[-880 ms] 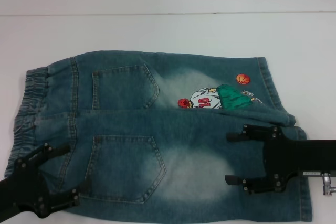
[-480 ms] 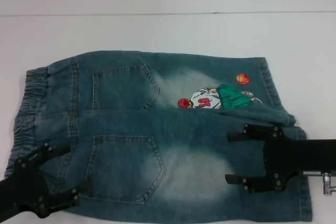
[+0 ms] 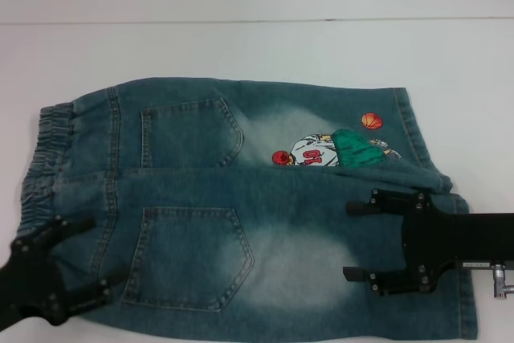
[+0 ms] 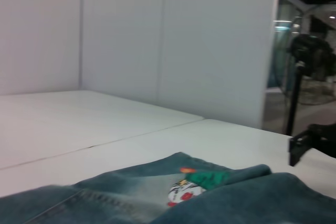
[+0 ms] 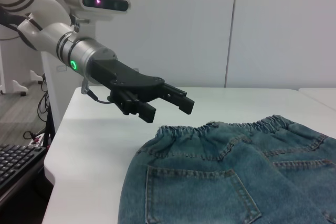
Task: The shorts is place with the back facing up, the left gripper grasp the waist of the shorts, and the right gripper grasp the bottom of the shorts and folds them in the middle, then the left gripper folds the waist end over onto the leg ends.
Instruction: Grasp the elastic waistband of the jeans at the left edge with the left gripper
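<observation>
The faded denim shorts [image 3: 265, 206] lie flat, back up, with two back pockets showing. The ruffled waist [image 3: 48, 150] is at the left; the bottom of the shorts [image 3: 468, 311] is at the right, near the basketball-player embroidery [image 3: 321, 150]. My left gripper [image 3: 104, 251] is open and hovers over the near corner of the waist, holding nothing. In the right wrist view the left gripper [image 5: 170, 109] is raised above the waist [image 5: 226, 127]. The right gripper [image 3: 349, 241] is open over the near leg, just inside the hem, with nothing between its fingers.
A white table [image 3: 257, 46] carries the shorts, with a seam line across its far part. White walls [image 4: 157, 35] stand behind it. A keyboard [image 5: 16, 163] sits on a lower surface off the table's near side.
My left gripper has pulled back toward the near left corner, farther from the near back pocket. The right gripper and the shorts have not moved.
</observation>
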Tool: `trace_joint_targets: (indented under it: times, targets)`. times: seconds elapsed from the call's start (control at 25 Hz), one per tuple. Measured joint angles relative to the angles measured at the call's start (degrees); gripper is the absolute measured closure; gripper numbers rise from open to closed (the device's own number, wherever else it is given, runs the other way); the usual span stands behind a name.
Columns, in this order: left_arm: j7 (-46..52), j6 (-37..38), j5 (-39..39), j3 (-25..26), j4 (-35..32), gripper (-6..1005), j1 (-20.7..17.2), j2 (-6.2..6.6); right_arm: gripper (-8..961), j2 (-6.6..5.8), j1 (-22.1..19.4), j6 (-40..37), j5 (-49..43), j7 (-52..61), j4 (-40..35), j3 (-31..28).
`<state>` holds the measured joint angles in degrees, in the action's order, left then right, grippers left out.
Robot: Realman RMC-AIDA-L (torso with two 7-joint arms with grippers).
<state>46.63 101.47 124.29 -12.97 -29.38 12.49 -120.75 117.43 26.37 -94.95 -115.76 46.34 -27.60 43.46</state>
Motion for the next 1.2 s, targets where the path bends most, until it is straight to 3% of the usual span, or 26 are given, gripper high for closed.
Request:
trace_joint_targets:
  times: [0.2,0.56,0.92,1.2]
  targets:
    - [9.4,0.1,0.3,0.7,-6.1,84,-1.2,-0.36,84,-0.01,-0.1,-0.1,0.0,0.2,-0.3,-0.3]
    - [25.5,-2.0,1.9,0.2,-22.5,93,-4.1,-2.79,85,-0.10,-0.2,0.1,0.0,0.1,-0.6,-0.3]
    - [28.0,-11.2,8.4,0.0,-23.3,110,-2.2,-2.88,85,0.13,-0.2,0.5,-0.1,0.0,-1.2,0.0]
    - [28.0,-12.7,9.2,0.1,-23.1,126,-1.6,-3.01,85,0.43,-0.2,0.7,-0.2,0.1,-1.2,0.0]
